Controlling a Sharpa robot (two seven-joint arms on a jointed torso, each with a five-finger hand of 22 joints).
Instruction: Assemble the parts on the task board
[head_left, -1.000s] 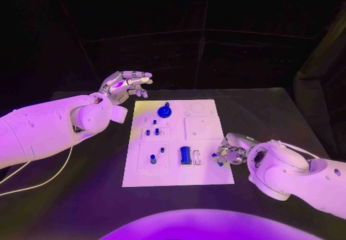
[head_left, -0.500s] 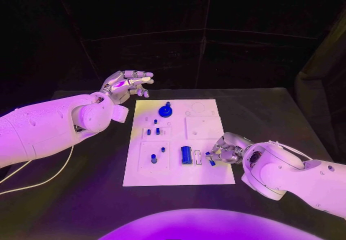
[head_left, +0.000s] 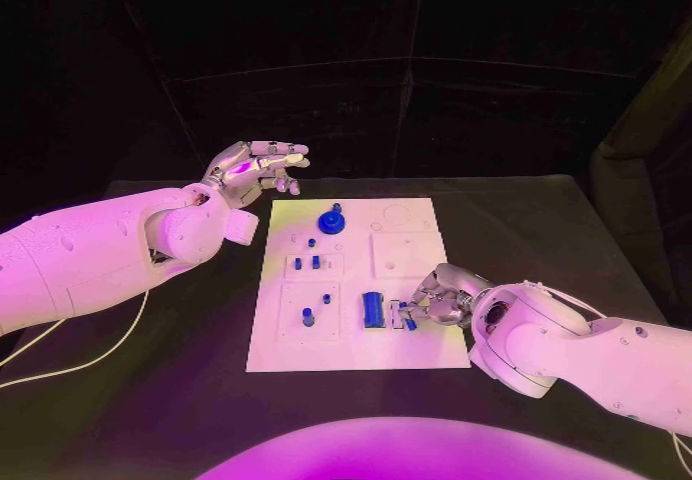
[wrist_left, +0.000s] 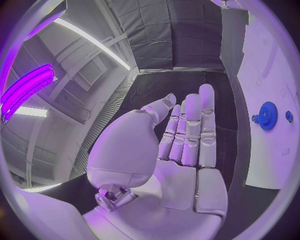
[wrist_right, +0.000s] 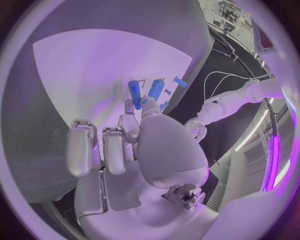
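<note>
From the head view I see the white rectangular task board (head_left: 361, 290) lying in the middle of the black surface (head_left: 548, 220). My right hand (head_left: 437, 300) sits low over the board's near right part, fingers curled, with a small blue piece (head_left: 408, 323) at its fingertips, just beside the larger blue block (head_left: 372, 309) standing in its slot. My left hand (head_left: 260, 166) hangs off the board's far left corner, released, holding nothing. A round blue gear-like part (head_left: 330, 222) sits at the board's far end, and small blue pegs (head_left: 306, 264) stand further in.

The left wrist view confirms it: the palm is bare, fingers (wrist_left: 187, 130) straight and close together (the gear shows beside them).

The right wrist view gives what the head camera cannot: a slim blue piece pinched between thumb and fingertip (wrist_right: 129, 112), other fingers curled.
</note>
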